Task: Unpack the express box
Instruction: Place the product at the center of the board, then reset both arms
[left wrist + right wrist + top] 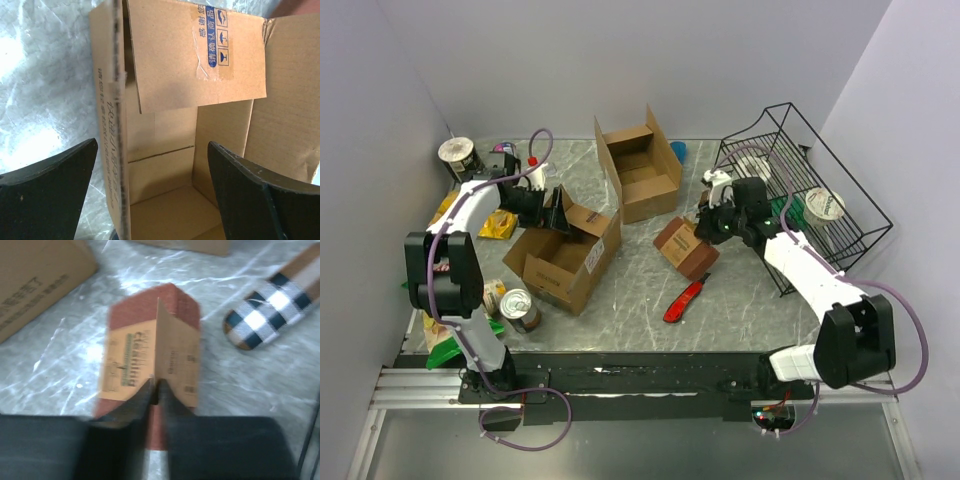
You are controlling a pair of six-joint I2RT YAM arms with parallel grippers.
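Observation:
The express box (563, 262), a brown carton with its flaps up, lies at the left of the table. My left gripper (557, 212) hovers at its far end. In the left wrist view that gripper (152, 145) is open, straddling the box's side wall (114, 150), and the box's bare inside (170, 210) shows below. A small red-brown carton (685, 247) lies mid-table. My right gripper (703, 228) is at its far end. In the right wrist view the gripper (156, 384) is pinched on the carton's raised flap (175, 350).
A second open carton (640, 165) stands at the back centre. A red utility knife (685, 300) lies near the front. A black wire rack (800, 190) fills the right side. Cans and packets (520, 310) crowd the left edge. A checked slipper (270, 305) lies beside the small carton.

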